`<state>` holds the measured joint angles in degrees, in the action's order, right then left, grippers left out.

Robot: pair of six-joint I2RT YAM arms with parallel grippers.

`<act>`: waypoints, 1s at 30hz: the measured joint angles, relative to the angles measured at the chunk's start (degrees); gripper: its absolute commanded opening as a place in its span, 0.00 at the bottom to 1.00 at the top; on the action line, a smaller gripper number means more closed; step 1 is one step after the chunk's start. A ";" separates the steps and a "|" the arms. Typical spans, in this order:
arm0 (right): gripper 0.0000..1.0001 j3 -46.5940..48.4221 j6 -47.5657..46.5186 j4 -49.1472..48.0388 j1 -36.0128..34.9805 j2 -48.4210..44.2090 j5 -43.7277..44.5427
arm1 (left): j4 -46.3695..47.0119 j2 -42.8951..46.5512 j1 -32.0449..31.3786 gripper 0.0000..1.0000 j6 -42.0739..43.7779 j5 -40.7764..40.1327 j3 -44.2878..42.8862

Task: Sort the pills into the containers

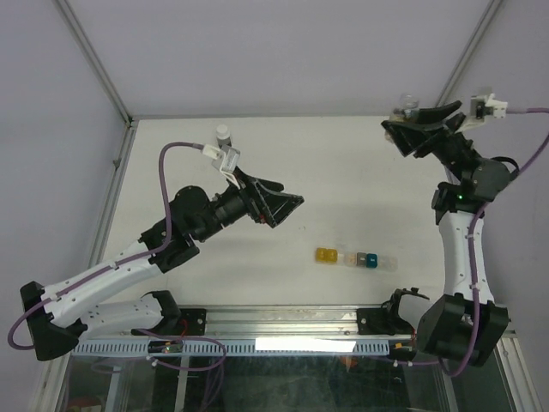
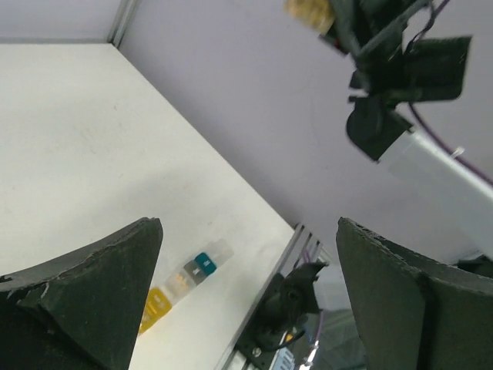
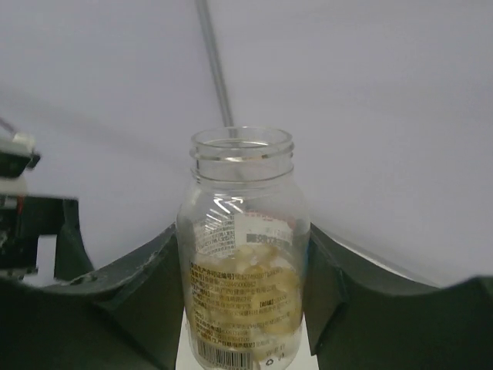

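The containers run yellow, clear, teal, clear along their strip, on a plain white tabletop. Well beyond the strip to its right, the jar is clear glass. It has a white label with dark print and a barcode. The pills inside it are pale yellow-tan. The left claw and the right claw are both matt black. The left arm and the right arm have black joints and white links, with purple cables. Beyond the strip to its left, the bottle has a white cap. The walls are pale lilac-grey.
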<state>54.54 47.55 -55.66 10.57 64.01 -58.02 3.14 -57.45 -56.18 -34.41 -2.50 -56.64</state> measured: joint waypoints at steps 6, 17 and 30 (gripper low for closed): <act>0.00 2.32 13.44 -12.96 1.84 1.46 -0.37 | 6.05 5.53 0.00 0.99 3.85 1.11 11.34; 0.00 -3.06 8.02 -0.66 1.20 -3.89 -9.20 | 18.82 10.40 0.02 0.99 10.56 1.29 27.08; 0.00 0.26 -97.53 99.49 -4.72 -7.89 -13.31 | 32.33 1.27 0.00 0.99 27.43 2.73 36.61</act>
<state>54.81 -49.98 43.83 5.85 56.12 -71.33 35.46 -56.18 -56.18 -6.98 0.23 -20.03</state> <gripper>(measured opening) 0.550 0.990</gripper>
